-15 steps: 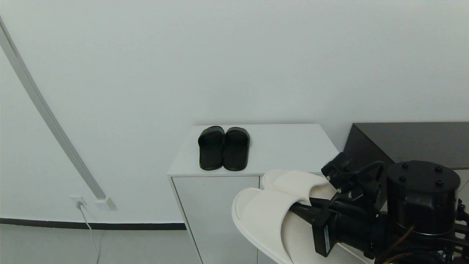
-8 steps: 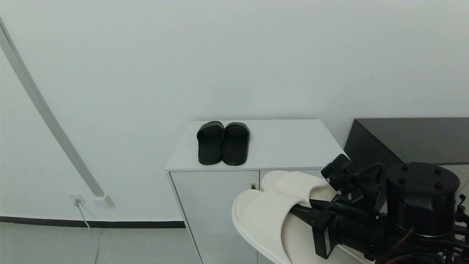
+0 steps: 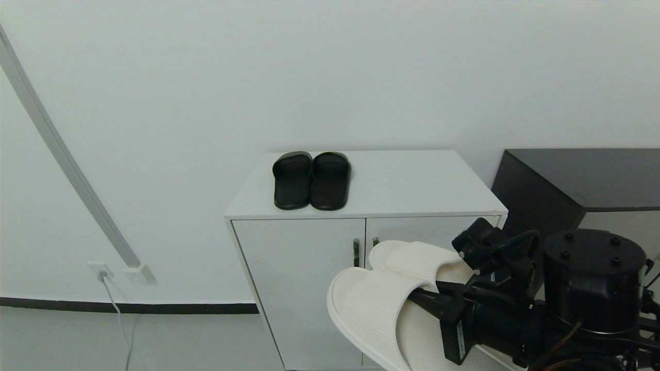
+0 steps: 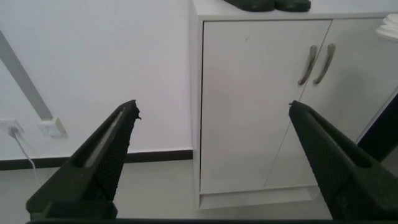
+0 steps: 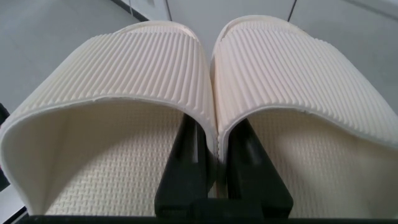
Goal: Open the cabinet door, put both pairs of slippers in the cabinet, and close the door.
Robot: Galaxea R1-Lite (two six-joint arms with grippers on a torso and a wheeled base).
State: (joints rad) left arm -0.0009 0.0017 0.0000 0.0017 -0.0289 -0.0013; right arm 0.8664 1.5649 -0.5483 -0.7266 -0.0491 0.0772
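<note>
The right gripper point(image 3: 420, 294) is holding the pair of white slippers point(image 3: 379, 309) at the near right, in front of the white cabinet point(image 3: 289, 288) and below its top. Its fingers point(image 5: 185, 155) are sitting narrow, one pushed under each ribbed strap, and they are pinching the touching inner sides of the two slippers between them. The slippers are lying side by side with their toes pointing left and away, toward the cabinet front, and they are tilting up a little at the toe.

The pair of black slippers point(image 3: 311, 180) is resting on the cabinet top point(image 3: 412, 180), on its left half and close to the front edge, the two touching along their length. Both cabinet doors are standing closed: the left door point(image 3: 299, 268) and the right door point(image 3: 417, 229) are meeting at the middle, where two upright handles point(image 3: 356, 252) are sitting just beside each other.

The left gripper point(image 4: 212, 107) is hanging low in front of the cabinet, well apart from it, with its fingers point(image 4: 99, 155) spread wide and holding nothing.

On the wall to the left, a slanted cable duct point(image 3: 56, 149) is running down to a small box, and a plug with a cable is sitting in the socket point(image 3: 98, 270) beside it. To the right of the cabinet, what is probably a dark cabinet or table point(image 3: 567, 175) is standing against the wall.
</note>
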